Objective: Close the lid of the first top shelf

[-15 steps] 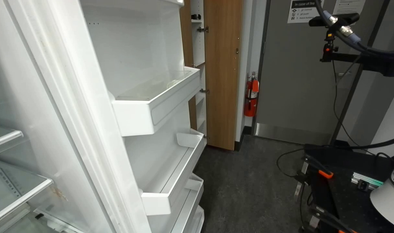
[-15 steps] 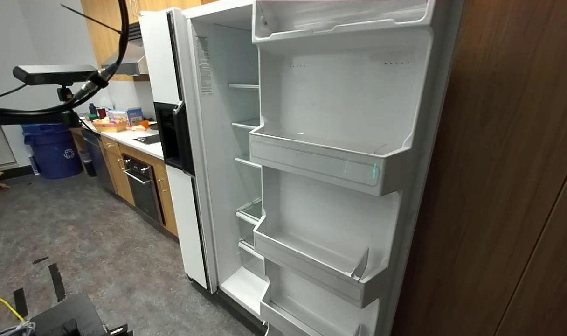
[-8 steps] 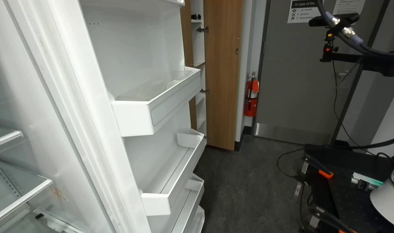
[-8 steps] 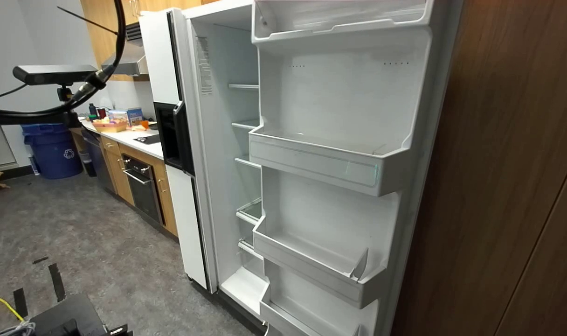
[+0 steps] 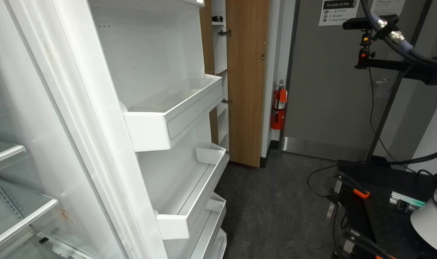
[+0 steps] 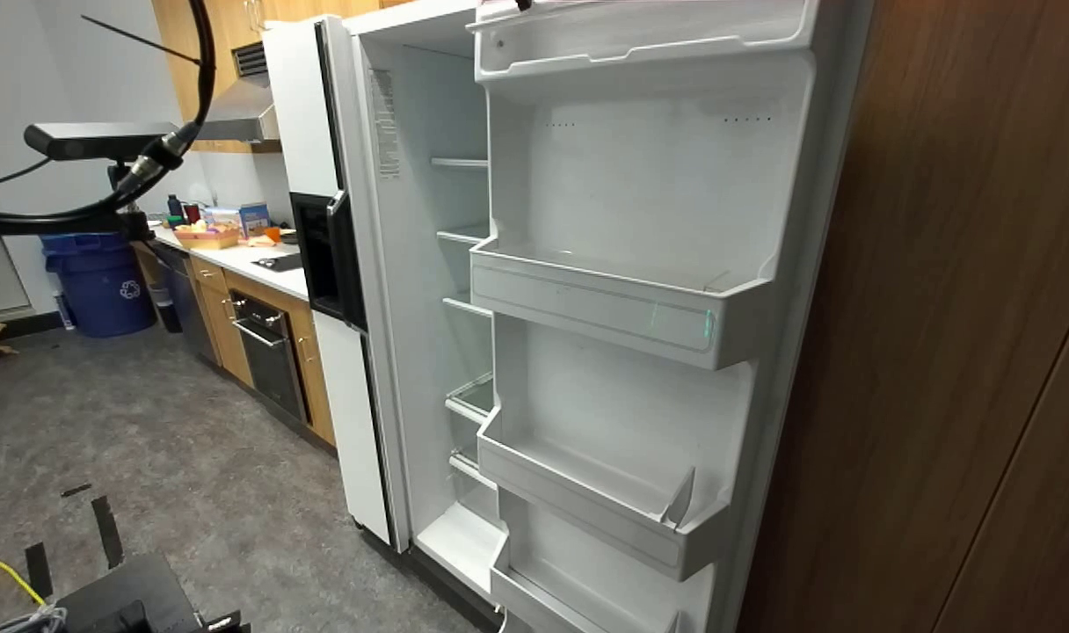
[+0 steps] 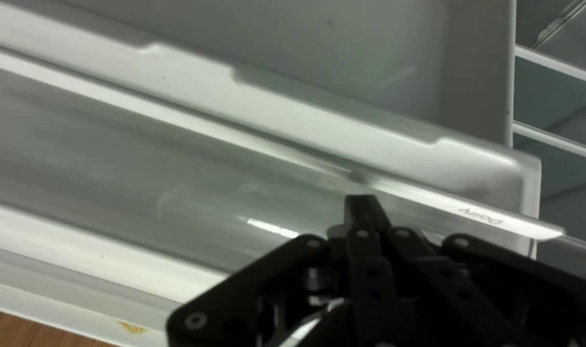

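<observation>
The refrigerator (image 6: 411, 281) stands with its door (image 6: 644, 176) swung out, inner face exposed. The dairy compartment (image 6: 675, 49) occupies the top of that face; its upper part is cut off by the frame in an exterior view.

The clear lid (image 7: 177, 168) lies over this compartment and is not fully seated. In the wrist view its white front edge (image 7: 273, 147) stands apart from the compartment's front wall (image 7: 312, 123). The pivot cannot be identified; a rear hinge is presumed.

Handling, as judged: a light, thin plastic panel, moderately stiff, smooth, slippery, and liable to crack if forced. No grip should be required. Apply steady pressure to the front edge, which appears the firmest part, preferably near mid-length. Avoid pressing the clear panel, where contact may skid.

The tool (image 7: 367, 207) has its fingers drawn together, with nothing visible between them. It is positioned just beside the front edge; contact cannot be confirmed. Its position is off-centre, toward the end next to the refrigerator interior. Pressing there may twist the lid and leave the far end raised.

The "Dairy" lettering (image 7: 481, 216) marks that nearer end.
</observation>
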{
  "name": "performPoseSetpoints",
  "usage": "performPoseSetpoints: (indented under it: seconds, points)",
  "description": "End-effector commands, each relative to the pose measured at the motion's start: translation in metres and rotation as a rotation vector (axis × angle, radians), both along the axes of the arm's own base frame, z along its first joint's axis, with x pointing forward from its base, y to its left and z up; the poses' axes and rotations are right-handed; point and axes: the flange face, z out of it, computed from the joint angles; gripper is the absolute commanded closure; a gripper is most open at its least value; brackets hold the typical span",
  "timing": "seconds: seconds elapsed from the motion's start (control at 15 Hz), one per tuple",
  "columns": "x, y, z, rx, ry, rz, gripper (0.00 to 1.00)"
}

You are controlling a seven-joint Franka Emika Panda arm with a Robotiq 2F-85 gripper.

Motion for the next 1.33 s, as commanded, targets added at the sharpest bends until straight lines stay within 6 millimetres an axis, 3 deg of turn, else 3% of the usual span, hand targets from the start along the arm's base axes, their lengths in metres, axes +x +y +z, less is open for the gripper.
performPoseSetpoints:
  seconds: [0.0,0.4,0.87,1.27]
  points:
    - [-0.008,0.011,-0.016,0.007,0.058,0.016,1.00]
    - [-0.013,0.030,-0.034,0.015,0.141,0.056,1.00]
    - [-0.052,0.055,-0.012,0.083,0.288,0.092,1.00]
    - [-0.090,0.062,0.003,0.089,0.331,0.089,1.00]
